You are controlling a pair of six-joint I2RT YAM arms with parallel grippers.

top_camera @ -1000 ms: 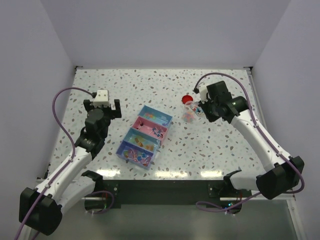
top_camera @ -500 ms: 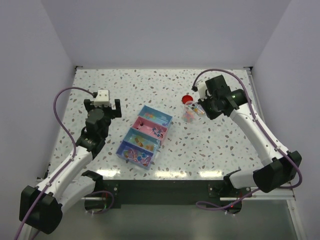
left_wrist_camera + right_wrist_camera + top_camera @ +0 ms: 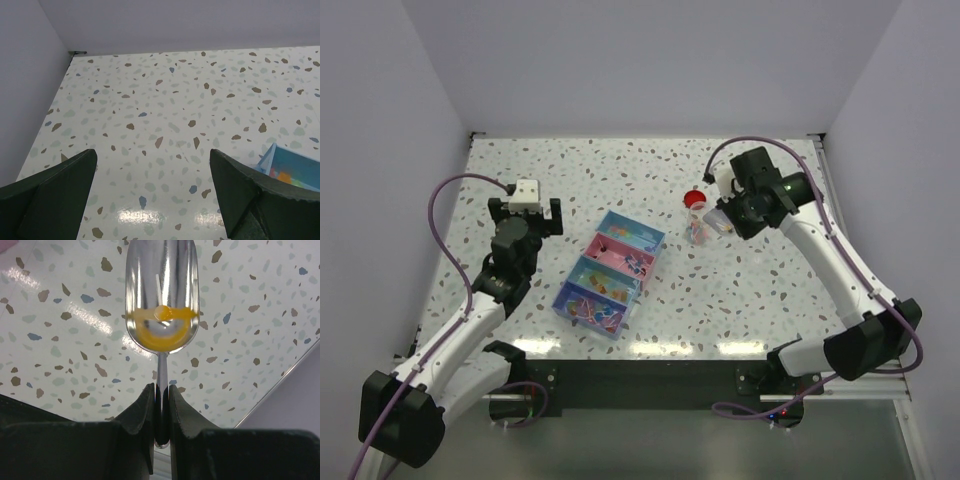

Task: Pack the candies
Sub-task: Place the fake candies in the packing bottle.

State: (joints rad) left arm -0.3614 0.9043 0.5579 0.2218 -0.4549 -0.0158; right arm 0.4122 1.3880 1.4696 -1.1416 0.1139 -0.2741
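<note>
The right jaws are pinching the thin handle of a shiny metal scoop (image 3: 161,295); one small orange candy (image 3: 162,313) is lying in its bowl, just ahead. The left jaws are standing wide open and empty over the white speckled table (image 3: 165,100), between pale walls (image 3: 620,60).

The work surface is a flat white terrazzo-pattern tabletop (image 3: 620,170), speckled with brown, grey and blue flecks. Three plain pale lilac-grey panels enclose it: a back wall (image 3: 650,60), a left wall (image 3: 370,200) and a right wall (image 3: 910,100). A small dark bracket (image 3: 77,52) sits in the far left corner, where the panels meet the tabletop. A black metal rail (image 3: 650,378) runs along the near edge. Bright white reflections (image 3: 655,347) lie in a row on the glossy surface just beyond the rail.
</note>
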